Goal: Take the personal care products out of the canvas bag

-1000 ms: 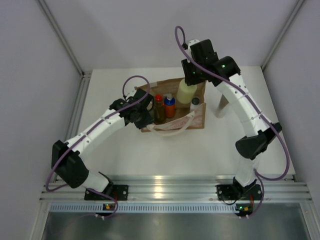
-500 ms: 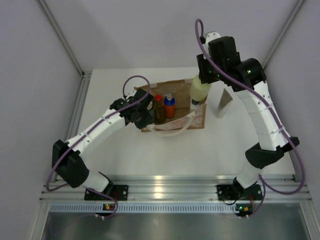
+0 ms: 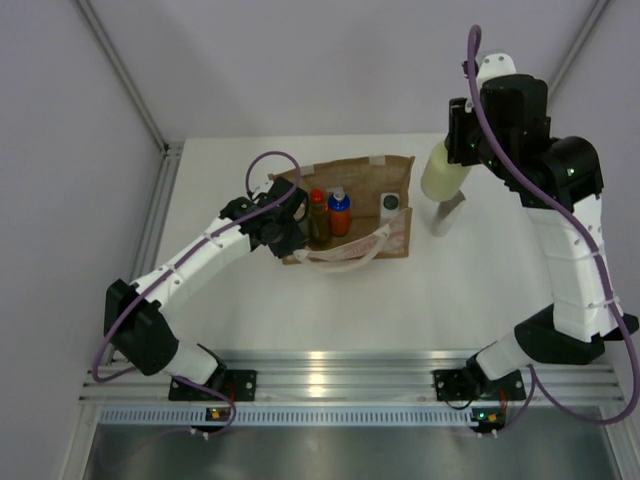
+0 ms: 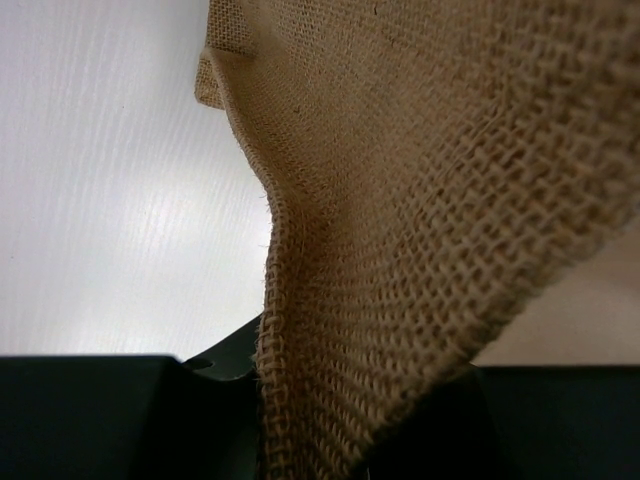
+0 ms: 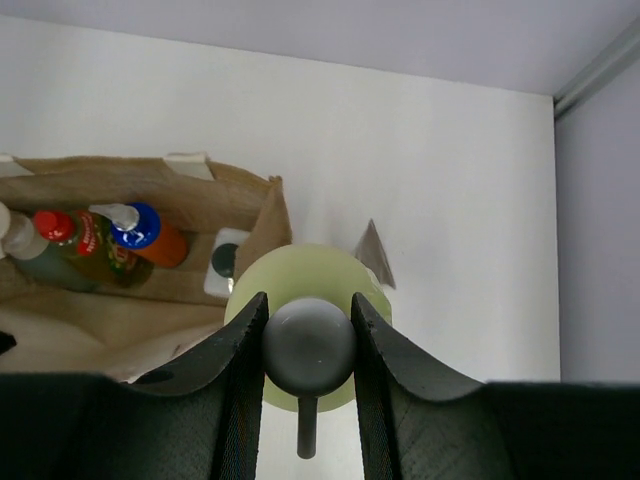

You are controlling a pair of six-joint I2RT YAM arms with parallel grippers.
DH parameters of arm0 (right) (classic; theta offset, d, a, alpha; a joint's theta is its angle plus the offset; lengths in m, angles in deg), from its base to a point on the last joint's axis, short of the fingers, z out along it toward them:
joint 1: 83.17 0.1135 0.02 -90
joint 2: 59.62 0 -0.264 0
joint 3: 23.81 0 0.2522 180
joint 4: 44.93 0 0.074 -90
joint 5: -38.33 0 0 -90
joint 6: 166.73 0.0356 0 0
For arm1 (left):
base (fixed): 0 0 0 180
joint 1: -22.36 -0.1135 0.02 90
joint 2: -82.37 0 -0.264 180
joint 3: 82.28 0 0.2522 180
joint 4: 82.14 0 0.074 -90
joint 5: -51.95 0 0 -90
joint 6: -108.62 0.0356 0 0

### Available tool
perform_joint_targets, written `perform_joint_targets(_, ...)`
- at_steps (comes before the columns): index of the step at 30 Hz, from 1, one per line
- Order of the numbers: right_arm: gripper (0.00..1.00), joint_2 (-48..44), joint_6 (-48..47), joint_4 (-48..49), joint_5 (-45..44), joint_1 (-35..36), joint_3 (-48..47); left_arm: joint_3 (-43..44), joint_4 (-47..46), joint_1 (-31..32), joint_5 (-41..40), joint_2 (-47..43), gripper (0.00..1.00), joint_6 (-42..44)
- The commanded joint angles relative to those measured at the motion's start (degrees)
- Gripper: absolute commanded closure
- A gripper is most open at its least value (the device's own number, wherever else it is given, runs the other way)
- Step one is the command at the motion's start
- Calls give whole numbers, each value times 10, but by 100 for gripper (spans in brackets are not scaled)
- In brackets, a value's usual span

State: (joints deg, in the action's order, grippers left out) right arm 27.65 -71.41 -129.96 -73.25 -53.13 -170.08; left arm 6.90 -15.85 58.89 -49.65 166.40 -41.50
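The right hand (image 3: 458, 150) is clamped on the capped top of the pale-yellow bottle (image 3: 440, 175), holding it in the air to the right of the canvas bag (image 3: 360, 178); the right wrist view shows a finger (image 5: 235, 370) pressed to each side of the cap. Below it a grey item (image 3: 446, 213) stands on the bench (image 3: 300, 300), just right of the bag (its kind is hard to tell). Inside the bag are the amber red-capped bottle (image 3: 318, 215) and the orange-blue bottle (image 3: 340, 212) side by side, with the white square bottle (image 3: 390, 203) at the right end. The left hand (image 3: 272, 232) is closed on the bag's left edge, woven fabric pinched between its fingers.
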Motion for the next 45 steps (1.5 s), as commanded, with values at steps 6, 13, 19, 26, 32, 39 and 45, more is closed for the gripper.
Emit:
perform_joint_targets(6, 100, -107, 19, 144, 22, -70, 194, -4, 8, -1, 7, -1, 69, -9)
perform_joint_targets(13, 100, -181, 23, 280, 109, -131, 408, -12, 8, -1, 6, -13, 69, -7)
perform_joint_targets(19, 100, -205, 13, 364, 117, -139, 529, -18, 8, -1, 9, -19, 69, -6)
perform_joint_targets(26, 100, -213, 11, 442, 141, -152, 623, -16, 7, -1, 10, -23, 69, -4)
perform_joint_targets(32, 100, -237, 7, 525, 164, -156, 724, -16, 8, -1, 11, -23, 69, -2)
perform_joint_targets(39, 100, -235, -6, 544, 164, -156, 762, -14, 8, -1, 11, -24, 69, 0)
perform_joint_targets(45, 100, -257, -13, 548, 163, -156, 804, -15, 8, -1, 11, -26, 69, 0)
